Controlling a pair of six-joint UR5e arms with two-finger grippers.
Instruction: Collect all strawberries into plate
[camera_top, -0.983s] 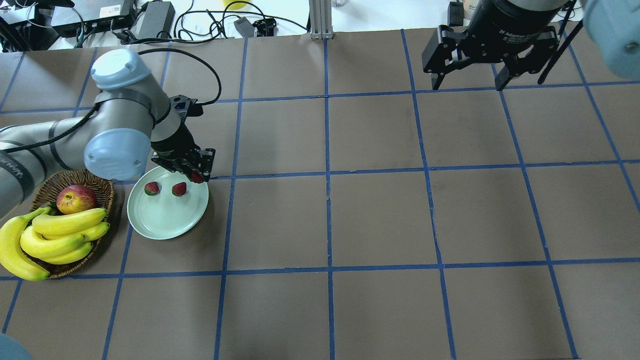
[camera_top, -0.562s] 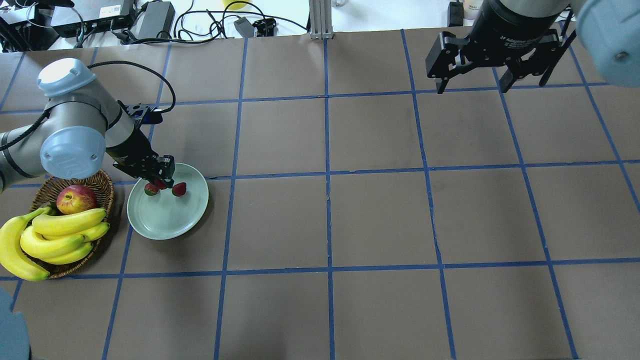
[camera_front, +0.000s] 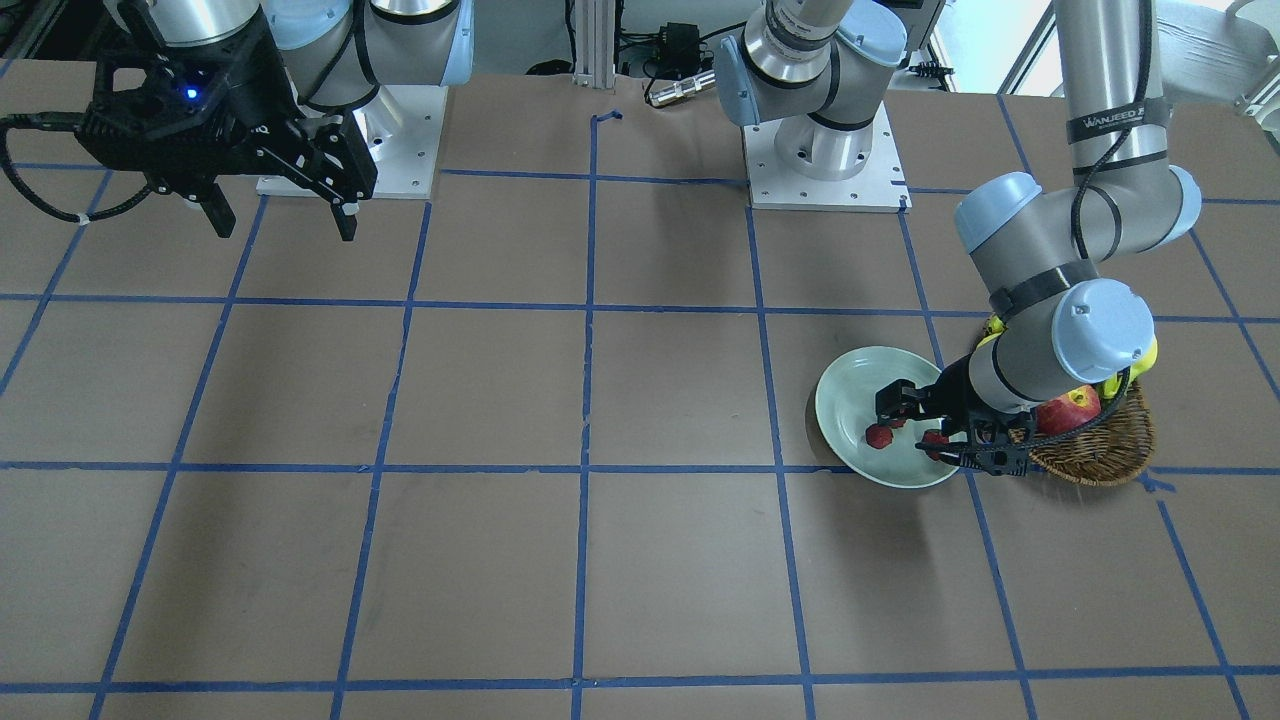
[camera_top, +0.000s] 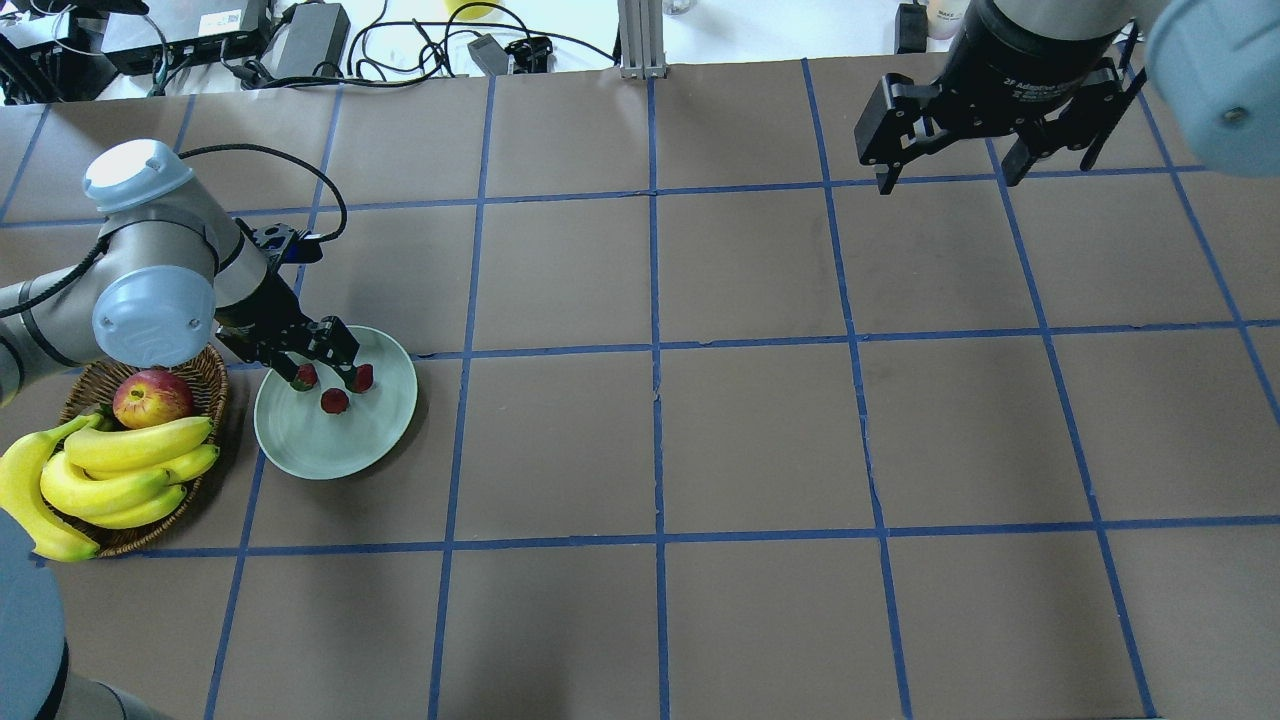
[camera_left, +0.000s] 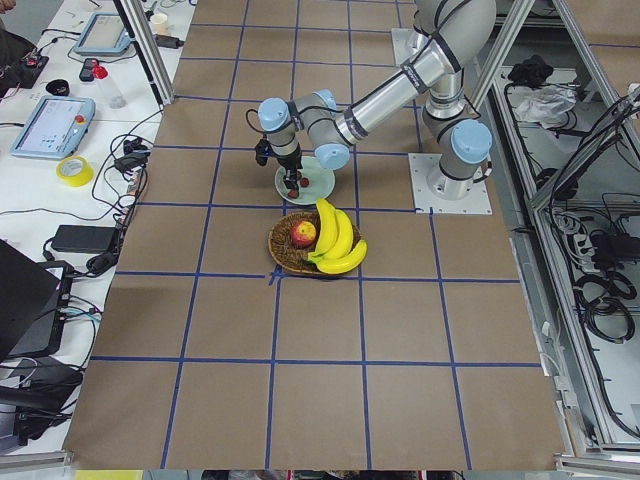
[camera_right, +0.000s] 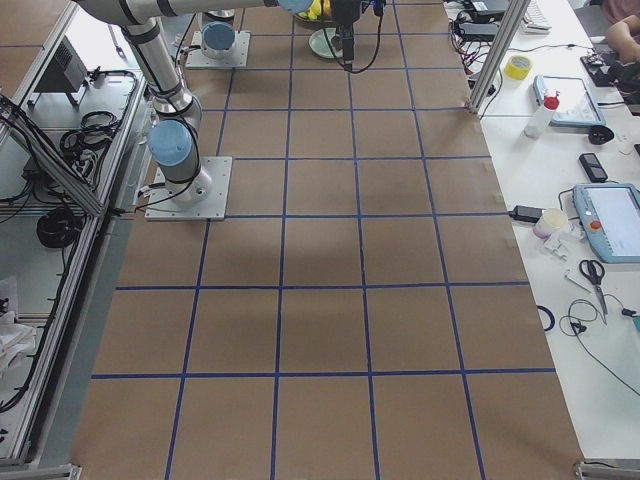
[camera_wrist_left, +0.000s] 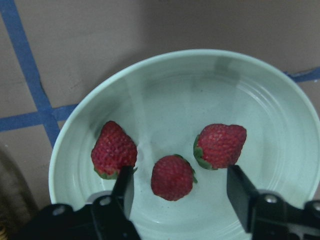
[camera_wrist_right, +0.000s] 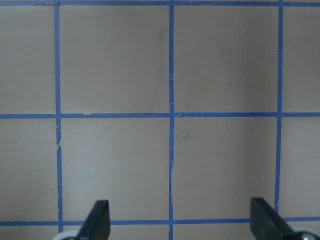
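Observation:
Three dark-red strawberries (camera_top: 334, 401) lie together on the pale mint-green plate (camera_top: 330, 445) at the table's left. In the left wrist view they sit side by side (camera_wrist_left: 172, 177) on the plate (camera_wrist_left: 200, 90). My left gripper (camera_top: 327, 373) hovers low over the plate's back part, open and empty. Its fingers (camera_wrist_left: 122, 192) straddle the middle berry without touching it. In the front-facing view the gripper (camera_front: 935, 432) is over the plate (camera_front: 860, 385). My right gripper (camera_top: 947, 180) is open and empty above bare table at the far right; the right wrist view (camera_wrist_right: 181, 222) shows only the blue grid.
A brown wicker basket (camera_top: 205, 375) with a red-yellow apple (camera_top: 152, 397) and bananas (camera_top: 130, 470) stands right beside the plate's left side, under my left forearm. Cables and power bricks (camera_top: 310, 35) lie beyond the table's far edge.
My left gripper moved left over the plate with the third strawberry, then opened and let it go; it now lies between the other two. The right gripper shifted slightly.

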